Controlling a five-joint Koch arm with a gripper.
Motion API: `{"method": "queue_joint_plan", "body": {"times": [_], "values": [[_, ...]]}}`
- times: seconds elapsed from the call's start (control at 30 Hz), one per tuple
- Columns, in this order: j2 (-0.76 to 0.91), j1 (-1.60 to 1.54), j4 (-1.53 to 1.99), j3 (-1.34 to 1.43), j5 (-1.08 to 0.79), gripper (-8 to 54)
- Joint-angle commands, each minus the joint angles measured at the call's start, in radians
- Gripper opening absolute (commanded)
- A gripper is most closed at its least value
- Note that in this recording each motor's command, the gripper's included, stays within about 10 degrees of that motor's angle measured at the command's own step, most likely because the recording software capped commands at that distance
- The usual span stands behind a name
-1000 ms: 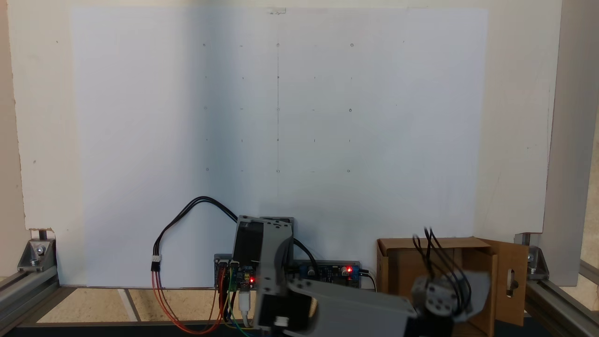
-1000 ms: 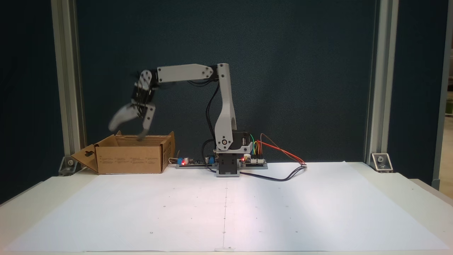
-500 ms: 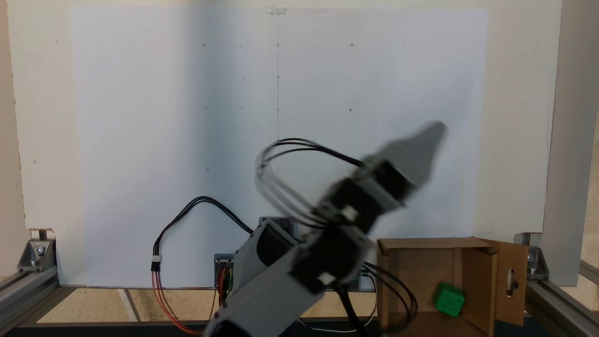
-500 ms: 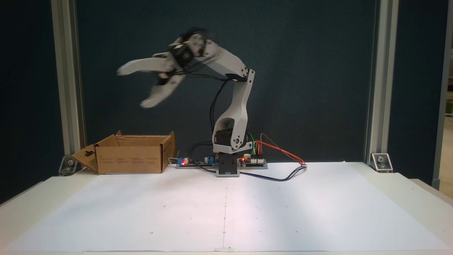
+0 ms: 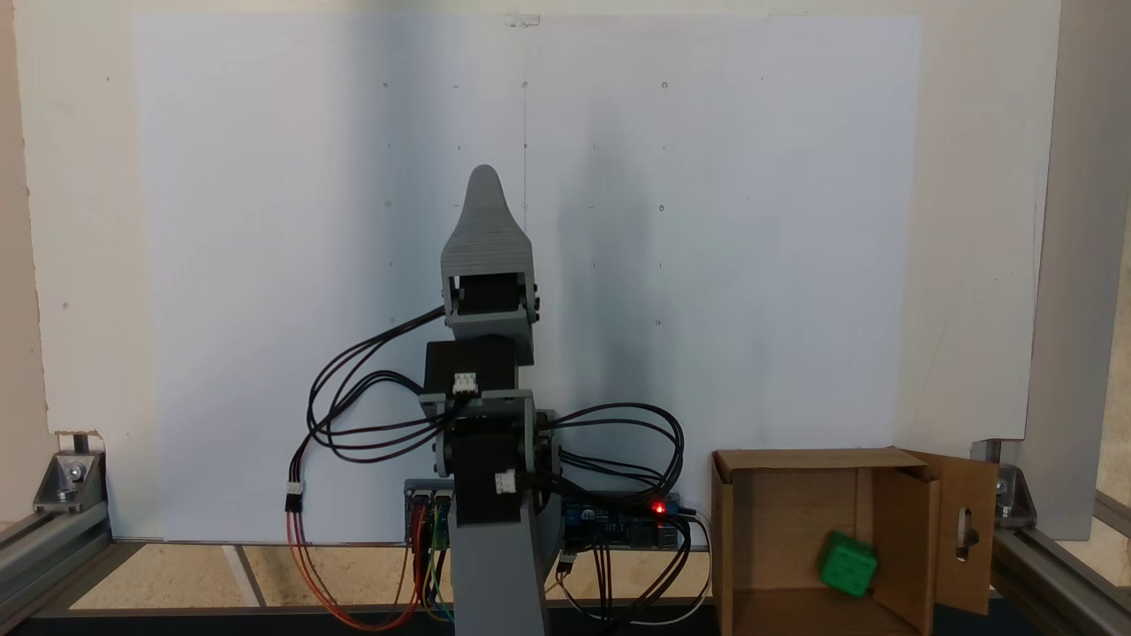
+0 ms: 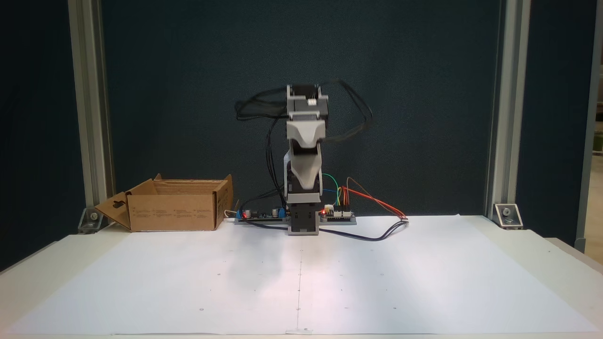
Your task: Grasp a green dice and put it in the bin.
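Now, in a fixed view, the green dice (image 5: 847, 565) lies inside the bin (image 5: 783, 495) at four o'clock, while the tool (image 5: 483, 190) points to twelve. In the other fixed view, the tool (image 6: 304, 181) hangs centre, jaws stacked; opening unreadable, bin (image 6: 172, 212) at nine o'clock.

Green dice (image 5: 846, 565) (brown bin (image 5: 795, 495))

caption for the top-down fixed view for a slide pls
Green dice lies inside the cardboard bin while the arm's gripper points away over the white sheet.
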Motion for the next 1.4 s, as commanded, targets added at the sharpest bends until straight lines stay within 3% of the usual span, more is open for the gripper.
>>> {"method": "queue_joint_plan", "body": {"times": [0.0, 0.23, 0.83, 1.37], "values": [[0.043, 0.014, -0.165, 0.002, 0.038, 44.2], [0.126, 0.06, -0.469, 0.158, 0.038, 45.2], [0.13, 0.137, -1.221, 0.617, 0.029, 43.9], [0.13, 0.167, -1.727, 0.816, 0.031, 43.9]]}}
